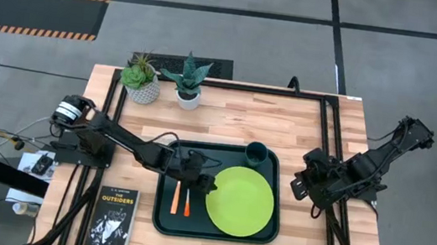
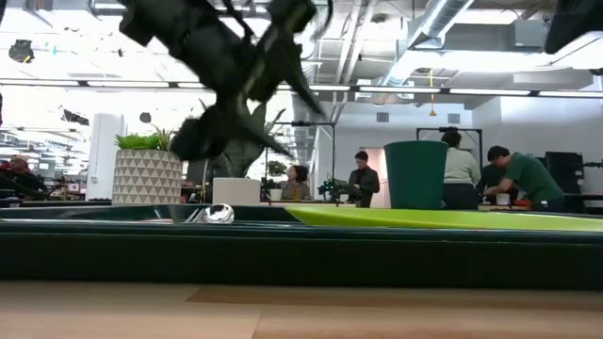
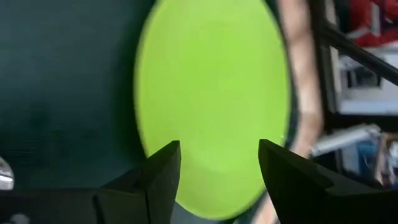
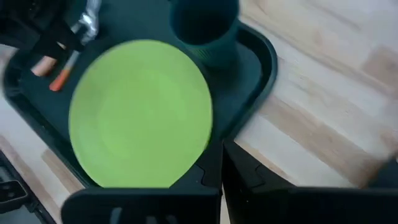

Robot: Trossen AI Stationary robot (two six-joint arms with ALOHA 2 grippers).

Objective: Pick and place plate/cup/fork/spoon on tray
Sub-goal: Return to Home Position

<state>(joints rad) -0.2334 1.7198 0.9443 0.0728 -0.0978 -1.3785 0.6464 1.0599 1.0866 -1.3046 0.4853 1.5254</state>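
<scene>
A: High view: where do the task items lie?
B: All on the tray (image 1: 162, 217): plate (image 1: 240, 201) right, cup (image 1: 256, 153) at the far right corner, fork (image 1: 175, 198) and spoon (image 1: 189, 201) left. The left gripper (image 1: 209, 182) hangs above them; the right gripper (image 1: 302, 184) waits beside the tray.

A: Left wrist view: finger state?
B: Fingers (image 3: 163, 174) spread apart, holding nothing, plate (image 3: 211, 93) beyond.

A: Right wrist view?
B: Its fingers' gap cannot be judged; cup (image 4: 205, 28) stands past the plate (image 4: 142, 112).

2 plants (image 1: 141, 78), book (image 1: 113, 219), ppl (image 2: 363, 179)

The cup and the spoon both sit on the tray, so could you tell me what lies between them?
In the high view, the left claw hangs above bare tray floor between the cup and the spoon.
</scene>
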